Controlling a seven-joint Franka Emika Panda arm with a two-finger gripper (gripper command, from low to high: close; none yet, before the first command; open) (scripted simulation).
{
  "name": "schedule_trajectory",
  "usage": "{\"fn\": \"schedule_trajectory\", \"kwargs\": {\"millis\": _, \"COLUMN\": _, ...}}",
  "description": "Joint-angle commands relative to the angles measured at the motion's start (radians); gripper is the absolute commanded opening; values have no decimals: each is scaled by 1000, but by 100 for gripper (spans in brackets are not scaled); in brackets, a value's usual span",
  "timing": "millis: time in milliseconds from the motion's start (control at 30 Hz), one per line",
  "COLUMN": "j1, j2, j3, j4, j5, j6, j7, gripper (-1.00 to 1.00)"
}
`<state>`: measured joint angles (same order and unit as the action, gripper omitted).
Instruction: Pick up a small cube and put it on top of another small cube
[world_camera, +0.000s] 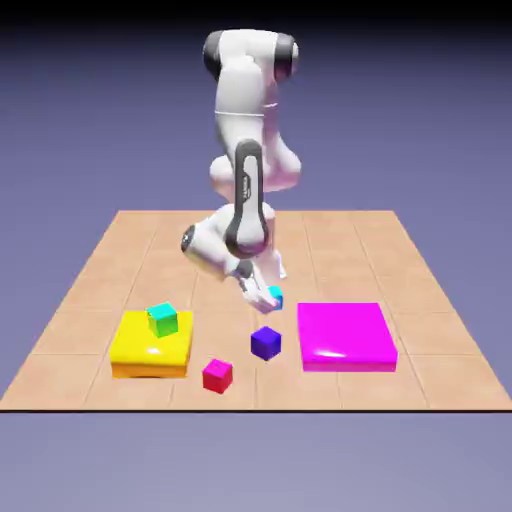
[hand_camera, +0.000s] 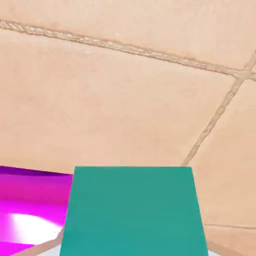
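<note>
My gripper (world_camera: 268, 293) is shut on a small teal cube (world_camera: 274, 296), held just above the tiled table near the middle. In the hand view that teal cube (hand_camera: 132, 212) fills the bottom centre and hides both fingertips. A small purple cube (world_camera: 265, 342) rests on the table just in front of and below the held cube. A small red-pink cube (world_camera: 217, 375) lies near the front edge, toward the exterior view's left. Another small green-teal cube (world_camera: 163, 319) sits on top of the yellow block (world_camera: 150, 345).
A flat magenta block (world_camera: 345, 335) lies on the exterior view's right, and its corner shows in the hand view as a magenta block (hand_camera: 30, 210) at lower left. The yellow block stands on the exterior view's left.
</note>
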<state>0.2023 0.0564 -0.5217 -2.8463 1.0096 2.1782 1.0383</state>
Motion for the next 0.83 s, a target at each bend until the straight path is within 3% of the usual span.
{"fn": "schedule_trajectory", "kwargs": {"millis": 0, "j1": -17, "j2": -1, "j3": -20, "j4": 36, "j5": -16, "j6": -21, "j7": 39, "gripper": -100}}
{"fn": "schedule_trajectory", "kwargs": {"millis": 333, "j1": -319, "j2": -16, "j3": -220, "j4": 399, "j5": -140, "j6": -225, "j7": 413, "gripper": -100}}
{"fn": "schedule_trajectory", "kwargs": {"millis": 567, "j1": -309, "j2": 114, "j3": -155, "j4": 386, "j5": 31, "j6": -165, "j7": 315, "gripper": -100}}
{"fn": "schedule_trajectory", "kwargs": {"millis": 600, "j1": -309, "j2": 114, "j3": -155, "j4": 386, "j5": 31, "j6": -165, "j7": 315, "gripper": 100}}
{"fn": "schedule_trajectory", "kwargs": {"millis": 800, "j1": -333, "j2": -17, "j3": -229, "j4": 415, "j5": -146, "j6": -235, "j7": 430, "gripper": 100}}
